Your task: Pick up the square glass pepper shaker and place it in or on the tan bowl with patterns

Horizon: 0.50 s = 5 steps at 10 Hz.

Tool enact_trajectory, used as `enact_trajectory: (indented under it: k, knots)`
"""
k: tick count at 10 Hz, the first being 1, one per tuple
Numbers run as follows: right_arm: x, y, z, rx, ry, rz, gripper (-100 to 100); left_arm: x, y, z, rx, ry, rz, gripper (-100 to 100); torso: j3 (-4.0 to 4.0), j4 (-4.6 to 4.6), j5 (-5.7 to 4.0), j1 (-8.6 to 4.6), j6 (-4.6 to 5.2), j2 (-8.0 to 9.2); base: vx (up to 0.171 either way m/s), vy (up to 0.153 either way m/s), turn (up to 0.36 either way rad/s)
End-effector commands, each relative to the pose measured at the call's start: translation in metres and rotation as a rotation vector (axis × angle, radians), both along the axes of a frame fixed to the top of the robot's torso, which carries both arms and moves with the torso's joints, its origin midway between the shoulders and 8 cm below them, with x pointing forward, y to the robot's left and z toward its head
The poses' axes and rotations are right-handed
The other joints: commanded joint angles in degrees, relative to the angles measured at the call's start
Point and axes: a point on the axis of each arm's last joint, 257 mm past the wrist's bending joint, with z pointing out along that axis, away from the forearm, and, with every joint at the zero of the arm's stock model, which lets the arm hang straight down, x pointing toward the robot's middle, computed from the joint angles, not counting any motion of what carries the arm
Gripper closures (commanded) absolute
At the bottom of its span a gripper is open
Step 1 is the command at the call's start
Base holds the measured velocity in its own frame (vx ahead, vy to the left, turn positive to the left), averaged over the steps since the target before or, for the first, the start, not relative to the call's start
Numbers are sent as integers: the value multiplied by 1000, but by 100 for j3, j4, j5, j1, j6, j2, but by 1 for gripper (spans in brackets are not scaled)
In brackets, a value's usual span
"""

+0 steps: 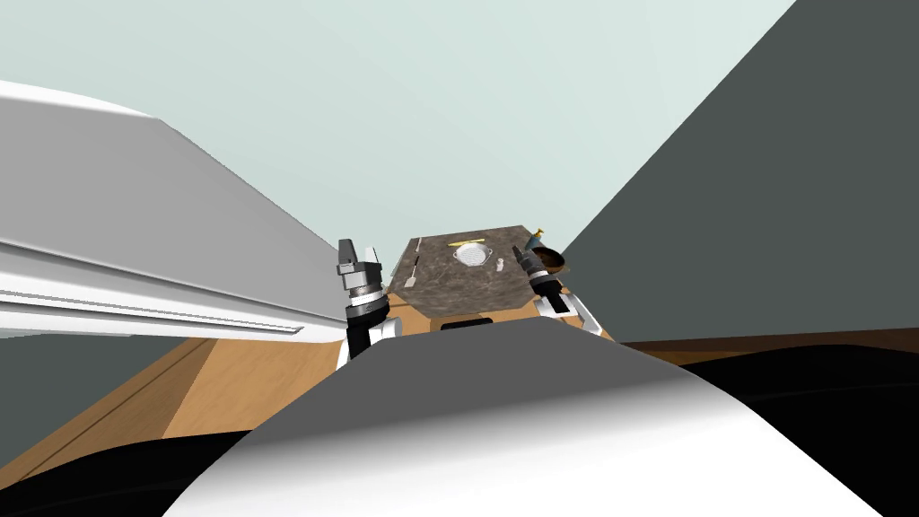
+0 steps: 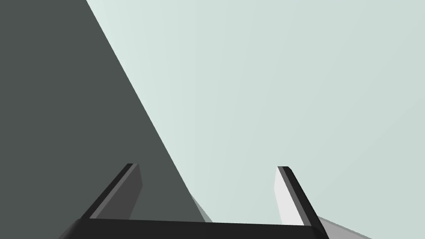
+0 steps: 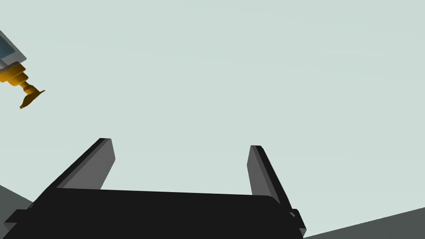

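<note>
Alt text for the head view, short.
Dark mottled table ahead carrying a white perforated dish, with a brown bowl at its right edge. The left pincer and right pincer are raised near its front corners.

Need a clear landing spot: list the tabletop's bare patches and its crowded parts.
Bare: the near half of the tabletop, in front of the dish, and the strip between the dish and the spatula. Crowded: the far right corner, with bowl and bottle.
</note>
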Motion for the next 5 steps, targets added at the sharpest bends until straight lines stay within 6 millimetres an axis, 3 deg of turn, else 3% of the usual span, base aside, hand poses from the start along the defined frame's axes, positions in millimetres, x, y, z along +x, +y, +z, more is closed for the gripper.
enact_trajectory:
  k: [1,5]
  knots:
    - [-1,-13,-20,-95,55,-29,-100,0,0,0,0,0,0,0,0,0,0,0,0,0,-10,139,-8]
    - [-9,-39,-60,-265,158,-73,-100,0,0,0,0,0,0,0,-2,-1,2,4,-1,-4,16,129,27]
